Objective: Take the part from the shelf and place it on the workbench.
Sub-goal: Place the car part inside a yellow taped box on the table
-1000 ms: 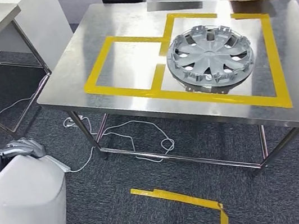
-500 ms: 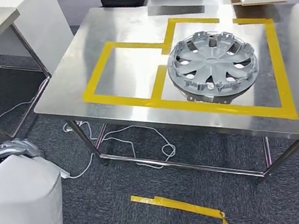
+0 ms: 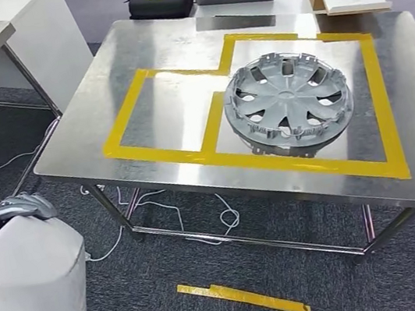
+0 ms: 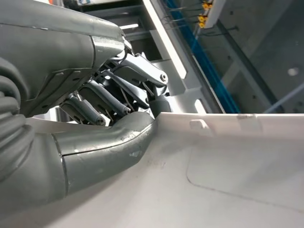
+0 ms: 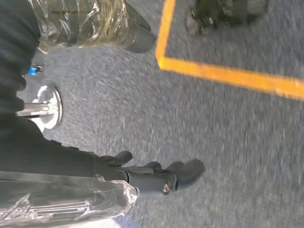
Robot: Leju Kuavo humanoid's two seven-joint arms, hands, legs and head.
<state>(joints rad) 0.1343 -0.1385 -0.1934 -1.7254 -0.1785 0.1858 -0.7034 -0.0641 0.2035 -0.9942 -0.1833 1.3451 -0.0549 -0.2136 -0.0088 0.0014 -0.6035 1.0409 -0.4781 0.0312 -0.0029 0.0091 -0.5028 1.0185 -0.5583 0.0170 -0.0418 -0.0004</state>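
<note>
1. Left hand (image 3: 20, 207): low at near left of the head view, raised over the top edge of a white part (image 3: 32, 286). In the left wrist view the hand (image 4: 107, 102) has its dark fingers (image 4: 107, 97) curled over the part's edge (image 4: 215, 161) and its grey thumb (image 4: 107, 147) pressed flat against the white face. It grips the part.
2. Right hand (image 5: 161, 175): hanging over grey carpet (image 5: 222, 133), fingers held straight and close together, holding nothing; whether slack or closed cannot be told for certain, but they look extended.
3. Part: white, smooth, rounded panel with a flat top edge, matte; it stands at near left, off the worktop (image 3: 164, 48) and well apart from it.
4. Worktop: steel, marked with yellow tape (image 3: 212, 127) into two boxes.
5. Hubcap (image 3: 289, 99): grey, lying in the right box.
</note>
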